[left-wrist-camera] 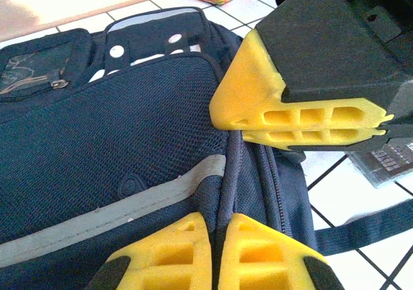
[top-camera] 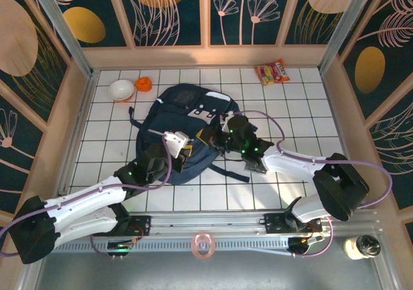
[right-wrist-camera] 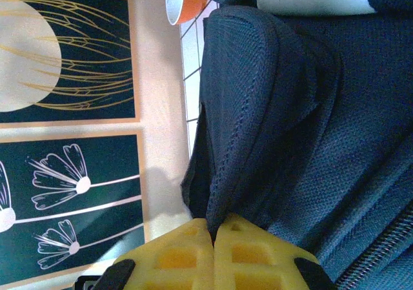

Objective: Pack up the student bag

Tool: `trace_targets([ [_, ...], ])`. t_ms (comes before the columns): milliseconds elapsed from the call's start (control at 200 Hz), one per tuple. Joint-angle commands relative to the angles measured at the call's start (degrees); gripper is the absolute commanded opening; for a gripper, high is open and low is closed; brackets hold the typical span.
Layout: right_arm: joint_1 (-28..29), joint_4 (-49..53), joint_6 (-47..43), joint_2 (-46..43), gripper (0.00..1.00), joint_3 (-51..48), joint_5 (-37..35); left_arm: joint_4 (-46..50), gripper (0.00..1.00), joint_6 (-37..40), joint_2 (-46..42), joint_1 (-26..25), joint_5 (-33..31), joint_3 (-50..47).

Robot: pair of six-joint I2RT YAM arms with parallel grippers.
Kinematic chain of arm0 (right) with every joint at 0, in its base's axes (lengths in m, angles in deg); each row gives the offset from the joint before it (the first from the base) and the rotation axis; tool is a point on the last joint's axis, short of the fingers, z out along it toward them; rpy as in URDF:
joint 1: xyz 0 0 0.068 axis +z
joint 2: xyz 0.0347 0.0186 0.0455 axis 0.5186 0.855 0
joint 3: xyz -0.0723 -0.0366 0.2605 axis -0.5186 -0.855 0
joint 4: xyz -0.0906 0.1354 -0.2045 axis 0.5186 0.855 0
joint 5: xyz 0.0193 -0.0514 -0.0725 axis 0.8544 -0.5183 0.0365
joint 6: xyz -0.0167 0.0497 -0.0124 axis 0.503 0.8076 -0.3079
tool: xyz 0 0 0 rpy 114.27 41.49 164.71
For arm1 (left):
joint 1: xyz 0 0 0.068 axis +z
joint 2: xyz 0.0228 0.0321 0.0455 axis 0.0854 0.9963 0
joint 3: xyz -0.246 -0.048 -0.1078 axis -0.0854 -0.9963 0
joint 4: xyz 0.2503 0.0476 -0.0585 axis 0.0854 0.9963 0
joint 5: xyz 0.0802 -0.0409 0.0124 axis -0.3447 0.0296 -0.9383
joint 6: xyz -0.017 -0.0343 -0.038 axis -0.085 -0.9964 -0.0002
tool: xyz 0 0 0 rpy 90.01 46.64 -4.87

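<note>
Lying flat in the middle of the white tiled surface point(top-camera: 310, 115), the student bag point(top-camera: 177, 112) is a navy mesh-fabric backpack. Its top end points towards the far wall. A grey-white patch point(top-camera: 205, 112) punched with dark dots sits near the top. A pale grey stripe point(left-wrist-camera: 129, 206) crosses the front pocket, with a small embossed emblem point(left-wrist-camera: 129, 186) just above it that is too faint to read. A dark strap point(left-wrist-camera: 361, 228) trails onto the tiles.

The left gripper point(left-wrist-camera: 216, 238) has its yellow fingers pressed together on a raised seam of the bag point(left-wrist-camera: 116, 128) beside the zipper. The right gripper point(left-wrist-camera: 310, 125) is just beyond it at the same edge. Its own camera shows that gripper point(right-wrist-camera: 211, 238) clamped tight, pinching a fold of the bag's fabric point(right-wrist-camera: 322, 109).

A dark flat pack point(left-wrist-camera: 387, 164) with a printed label lies beside the bag on the right, its lettering too small to make out. A red-and-yellow snack packet point(top-camera: 272, 72) rests near the far wall, its brand illegible. At the far left stand a white bowl point(top-camera: 121, 90) and, just beside it, an orange cup point(top-camera: 144, 83). A pinkish roll of tape point(top-camera: 203, 245) sits at the near rail, and a dark-capped jar point(top-camera: 361, 246) stands at the near right corner. Dark wall panels point(top-camera: 168, 12) with gold leaf and flower prints enclose the space.
</note>
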Motion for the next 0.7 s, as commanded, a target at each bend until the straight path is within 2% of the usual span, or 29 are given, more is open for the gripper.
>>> trace_targets([
  [0, -2.48, -1.04, -2.17, -3.22, 0.0, 2.13, -4.18, 1.92, 0.04, -1.38, -1.71, 0.98, 0.51, -1.68],
  [75, -2.29, -1.36, -2.17, -3.06, 0.0, 2.47, -3.53, 1.27, 0.15, -1.63, -1.63, 0.98, 1.98, -1.78],
  [270, -2.22, -1.7, -1.91, -2.74, 0.0, 2.63, -3.39, -0.11, 0.22, -1.88, -0.68, 0.98, 4.03, -1.57],
  [400, -2.23, -1.57, -1.87, -2.93, 0.0, 2.67, -3.4, 0.31, 0.0, -1.93, -0.22, 0.98, 4.7, -1.55],
  [610, -4.02, 0.62, -3.26, -4.15, 0.0, 2.56, -2.64, 2.96, 0.0, -2.28, -2.25, 1.36, 1.26, -2.58],
  [696, -4.69, 1.69, -3.64, -5.06, 0.0, 2.75, -2.42, 2.62, 0.0, -2.69, -3.38, 2.12, 3.2, -3.18],
])
